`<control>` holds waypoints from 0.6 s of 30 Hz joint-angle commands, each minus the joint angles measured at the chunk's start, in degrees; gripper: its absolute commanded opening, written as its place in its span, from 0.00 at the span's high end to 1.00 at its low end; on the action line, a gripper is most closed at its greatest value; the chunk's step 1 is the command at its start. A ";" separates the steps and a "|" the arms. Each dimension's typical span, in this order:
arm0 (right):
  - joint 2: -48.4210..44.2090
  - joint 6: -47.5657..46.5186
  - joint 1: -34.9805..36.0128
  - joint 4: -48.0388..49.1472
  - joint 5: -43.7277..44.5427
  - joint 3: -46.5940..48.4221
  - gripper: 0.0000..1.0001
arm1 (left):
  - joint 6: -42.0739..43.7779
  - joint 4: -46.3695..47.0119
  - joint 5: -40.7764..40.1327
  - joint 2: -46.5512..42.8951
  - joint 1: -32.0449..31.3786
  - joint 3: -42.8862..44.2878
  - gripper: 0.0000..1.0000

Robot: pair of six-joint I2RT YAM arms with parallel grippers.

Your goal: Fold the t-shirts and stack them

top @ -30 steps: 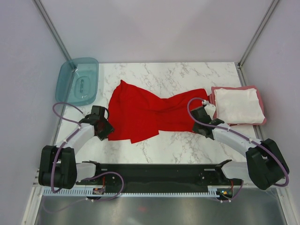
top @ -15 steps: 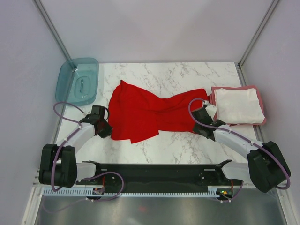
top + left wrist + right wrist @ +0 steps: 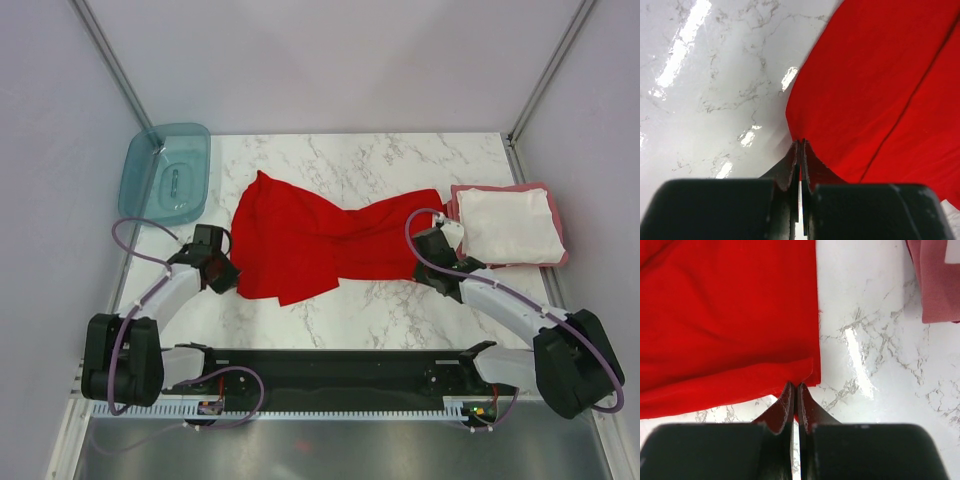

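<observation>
The bright red t-shirt lies spread and rumpled across the middle of the marble table. My left gripper is shut on its near left edge; in the left wrist view the jaws meet with red cloth pinched between them. My right gripper is shut on the shirt's near right corner, with red showing between the jaws. A folded white t-shirt rests on a folded pinkish-red t-shirt at the right edge.
A translucent teal tub stands at the far left corner. The pinkish-red shirt's edge lies a short way right of the right gripper. Pale walls close off the table at the back and sides.
The left gripper's jaws have closed on the red shirt's near left edge. The right arm has shifted slightly to the right, still shut on its corner.
</observation>
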 commanded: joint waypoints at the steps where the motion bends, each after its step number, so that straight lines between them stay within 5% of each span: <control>1: -1.19 -1.42 -0.51 1.27 -0.05 1.66 1.00 | 0.36 -0.33 0.38 -3.63 -0.16 2.18 0.98; 9: -1.62 -1.16 -3.14 -0.93 -2.25 6.58 1.00 | -1.93 -6.65 3.46 -7.06 -0.16 13.25 0.98; 18: 2.15 -0.28 -9.64 -5.49 -10.06 25.09 1.00 | -4.57 -14.47 5.39 -2.06 -0.07 36.68 0.98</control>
